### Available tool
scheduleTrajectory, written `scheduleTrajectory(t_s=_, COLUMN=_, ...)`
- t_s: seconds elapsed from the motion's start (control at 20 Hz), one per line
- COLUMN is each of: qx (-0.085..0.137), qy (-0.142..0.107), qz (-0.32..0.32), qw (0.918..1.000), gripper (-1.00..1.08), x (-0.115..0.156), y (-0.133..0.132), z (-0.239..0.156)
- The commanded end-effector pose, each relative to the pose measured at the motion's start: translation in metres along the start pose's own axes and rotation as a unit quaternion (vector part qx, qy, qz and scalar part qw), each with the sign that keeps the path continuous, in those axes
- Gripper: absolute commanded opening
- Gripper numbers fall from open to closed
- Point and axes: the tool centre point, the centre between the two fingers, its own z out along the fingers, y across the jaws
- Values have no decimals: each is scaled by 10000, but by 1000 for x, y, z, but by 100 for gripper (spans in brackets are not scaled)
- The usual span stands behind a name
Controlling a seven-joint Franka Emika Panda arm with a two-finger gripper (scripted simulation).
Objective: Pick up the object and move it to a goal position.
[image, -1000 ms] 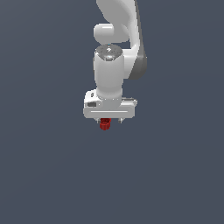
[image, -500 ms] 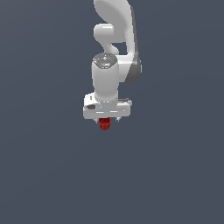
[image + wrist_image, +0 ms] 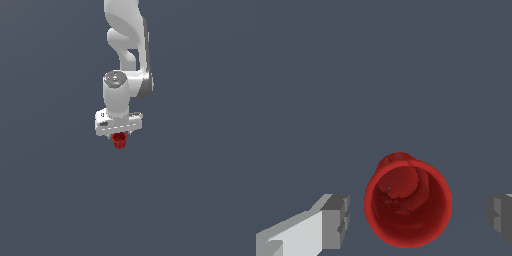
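My white two-fingered gripper [image 3: 119,134] hangs from my white jointed arm [image 3: 126,45], pointing straight down over a plain dark grey-blue surface [image 3: 55,190]. In the exterior view the small bright red cup-like cylinder [image 3: 119,140] sits directly under my palm, at six o'clock from the wrist, its upper part tucked up against the underside of the hand and its lower part sticking out below.

Through my wrist camera I look into the open mouth of the red cup [image 3: 407,202]: a round rim with a hollow interior and a smaller rounded base visible deep inside. My grey-padded fingers [image 3: 336,221] stand on either side of it, one at about nine o'clock from the cup and the other at about three o'clock, at the frame's edge. Grey surface shows between each pad and the cup's rim, so my jaws are spread wider than the cup and neither pad touches it in this view. I cannot tell whether the cup rests on the surface.
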Motion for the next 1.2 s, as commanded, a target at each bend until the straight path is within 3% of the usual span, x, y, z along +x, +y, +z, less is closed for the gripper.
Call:
scheduleTrajectory(t_s=0.0, qx=13, qy=-27, qz=-108, qw=9999, gripper=100, x=-9, y=0, z=7)
scheduleTrajectory(t_s=0.55, qx=25, qy=-55, qz=-184, qw=9998, gripper=100, x=-16, y=0, z=18)
scheduleTrajectory(t_s=1.15, qx=26, qy=-55, qz=-198, qw=9998, gripper=100, x=-18, y=0, z=62)
